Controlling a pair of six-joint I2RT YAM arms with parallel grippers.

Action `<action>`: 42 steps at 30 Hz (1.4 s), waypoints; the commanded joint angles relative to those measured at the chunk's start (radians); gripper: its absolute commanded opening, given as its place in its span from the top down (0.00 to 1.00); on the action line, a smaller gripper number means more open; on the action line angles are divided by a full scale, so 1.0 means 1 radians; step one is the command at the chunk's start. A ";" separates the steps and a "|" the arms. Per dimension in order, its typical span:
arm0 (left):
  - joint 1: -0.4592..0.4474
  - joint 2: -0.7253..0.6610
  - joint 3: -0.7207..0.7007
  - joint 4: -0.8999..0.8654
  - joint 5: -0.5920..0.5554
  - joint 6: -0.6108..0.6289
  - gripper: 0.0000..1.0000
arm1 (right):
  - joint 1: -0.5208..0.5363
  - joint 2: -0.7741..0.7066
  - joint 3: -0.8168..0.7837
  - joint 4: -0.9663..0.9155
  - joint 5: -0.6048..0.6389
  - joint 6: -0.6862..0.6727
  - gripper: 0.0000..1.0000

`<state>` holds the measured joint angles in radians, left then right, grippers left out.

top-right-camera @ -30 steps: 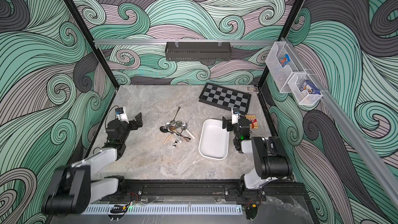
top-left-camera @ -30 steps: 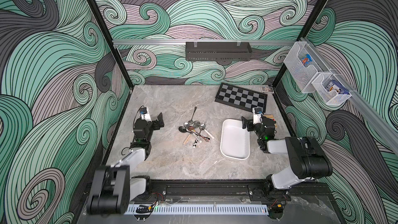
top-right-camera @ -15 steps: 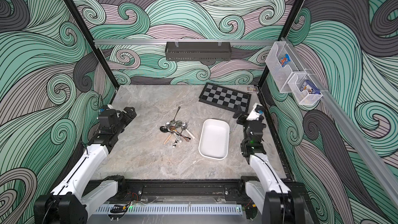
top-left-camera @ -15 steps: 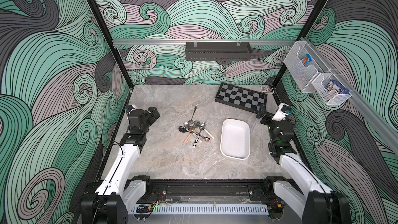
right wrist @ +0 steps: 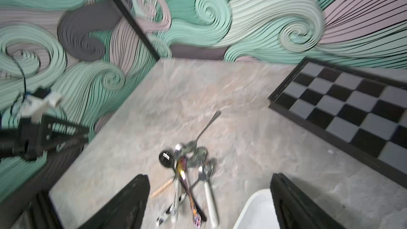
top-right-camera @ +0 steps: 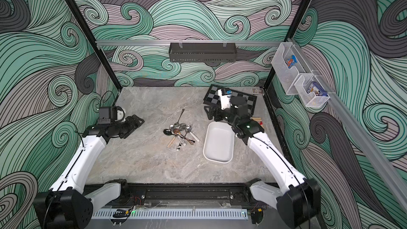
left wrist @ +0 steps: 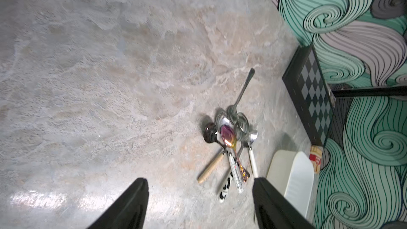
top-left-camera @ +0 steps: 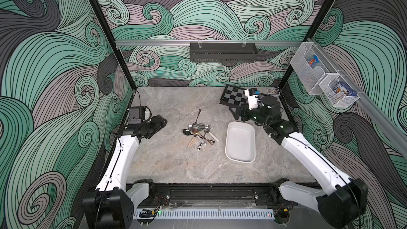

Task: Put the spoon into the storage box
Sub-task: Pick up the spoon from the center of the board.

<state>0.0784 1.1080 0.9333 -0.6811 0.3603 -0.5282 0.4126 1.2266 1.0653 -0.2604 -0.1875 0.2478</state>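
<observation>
Several spoons lie in a crossed pile at the table's middle, one long metal handle pointing toward the back wall. To their right sits the storage box, a shallow white tray with nothing in it. My left gripper hovers left of the pile, open and holding nothing. My right gripper hangs open just behind the box's far end. In the left wrist view the left gripper frames the spoons. In the blurred right wrist view the right gripper frames the spoons and box.
A chessboard lies at the back right, partly behind my right wrist, with a small card box beside it. A black perforated shelf hangs on the back wall. White mesh baskets hang on the right wall.
Both arms have unfolded from their tucked poses and stretched out over the table. The left gripper has swung toward the spoons, the right toward the box's far end.
</observation>
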 commanded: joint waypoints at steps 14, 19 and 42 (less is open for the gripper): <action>-0.049 -0.123 -0.035 -0.087 0.037 0.101 0.27 | 0.191 0.594 0.333 -0.516 0.072 -0.225 0.41; -0.048 -0.122 -0.031 -0.092 0.037 0.100 0.27 | 0.207 0.690 0.382 -0.514 0.076 -0.223 0.46; -0.048 -0.135 -0.036 -0.096 0.037 0.098 0.27 | 0.281 0.896 0.484 -0.496 0.212 -0.229 0.60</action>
<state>0.0303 0.9905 0.9005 -0.7662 0.4046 -0.4446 0.6731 2.0949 1.5314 -0.7486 -0.0086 0.0208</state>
